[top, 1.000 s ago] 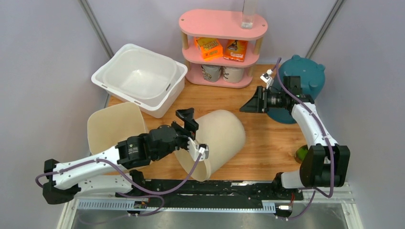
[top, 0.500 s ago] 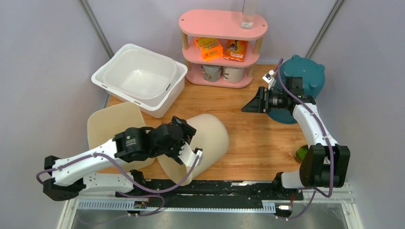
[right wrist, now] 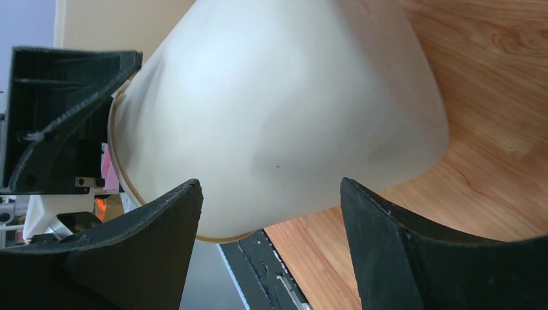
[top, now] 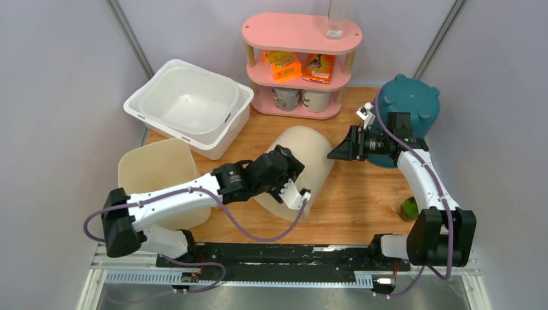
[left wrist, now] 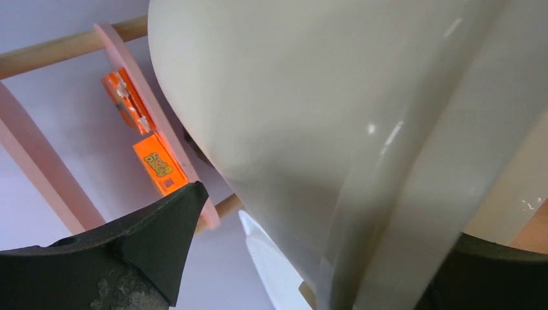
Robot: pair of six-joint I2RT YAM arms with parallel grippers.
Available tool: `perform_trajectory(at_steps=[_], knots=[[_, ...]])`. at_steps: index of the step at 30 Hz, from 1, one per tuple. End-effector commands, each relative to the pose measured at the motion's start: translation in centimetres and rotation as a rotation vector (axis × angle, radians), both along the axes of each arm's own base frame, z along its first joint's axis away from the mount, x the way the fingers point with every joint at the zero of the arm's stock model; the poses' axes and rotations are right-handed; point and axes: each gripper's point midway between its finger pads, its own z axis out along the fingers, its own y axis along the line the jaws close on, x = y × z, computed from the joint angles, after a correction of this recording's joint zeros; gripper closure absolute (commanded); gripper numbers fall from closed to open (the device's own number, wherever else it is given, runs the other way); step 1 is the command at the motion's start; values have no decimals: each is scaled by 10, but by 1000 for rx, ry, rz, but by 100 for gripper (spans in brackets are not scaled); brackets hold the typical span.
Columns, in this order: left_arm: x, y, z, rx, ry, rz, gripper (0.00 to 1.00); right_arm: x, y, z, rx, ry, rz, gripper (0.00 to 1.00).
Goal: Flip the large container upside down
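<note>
The large cream container (top: 309,152) is tipped on its side in mid-table, closed base toward the back right, open rim toward the front left. My left gripper (top: 292,179) is at its rim with its jaws spread. In the left wrist view the container wall (left wrist: 336,110) and rim pass between the fingers of the left gripper (left wrist: 326,213), with a gap beside the left finger (left wrist: 148,245). My right gripper (top: 335,151) is open just right of the base. In its wrist view the container (right wrist: 278,116) fills the space beyond the right gripper (right wrist: 270,184), untouched.
A second cream container (top: 158,173) stands at the front left. A white tub (top: 187,103) sits at the back left. A pink shelf (top: 300,39) holds boxes and mugs. A teal pot (top: 410,103) is behind my right arm and a green object (top: 408,208) lies by the right edge.
My left arm has swung the container toward the back right, tipping it further over. My right gripper has shifted slightly right and lower, near the base.
</note>
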Motion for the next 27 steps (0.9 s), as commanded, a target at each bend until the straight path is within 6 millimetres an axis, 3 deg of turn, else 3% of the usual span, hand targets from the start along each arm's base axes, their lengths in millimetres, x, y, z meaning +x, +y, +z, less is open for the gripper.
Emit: perform_trajectory(at_steps=[1, 5, 11, 15, 19, 21, 22, 23, 24, 27], knots=[[30, -23, 50, -109, -110, -31, 2, 8, -6, 9, -49, -119, -16, 20], [23, -2, 59, -75, -85, -16, 0, 26, -10, 26, -89, -225, -16, 20], [2, 55, 51, 37, -24, 48, 0, 62, -13, 56, -108, -325, -24, 19], [-2, 77, 53, 63, -73, 62, 0, 80, -14, 47, -115, -294, -47, 19], [4, 112, 55, 153, -104, 206, 0, 76, -10, 31, -114, -252, -33, 20], [0, 119, 66, 116, -29, 300, 0, 74, -10, 25, -121, -248, -28, 20], [-1, 113, 81, 17, 29, 378, 0, 74, -11, 22, -127, -247, -26, 20], [-9, 115, 80, 18, 96, 400, 0, 74, -11, 20, -129, -239, -29, 20], [-10, 103, 96, -97, 166, 481, 0, 74, -11, 18, -129, -231, -30, 19], [-26, 85, 114, -252, 379, 598, 0, 75, -11, 18, -137, -230, -32, 20]])
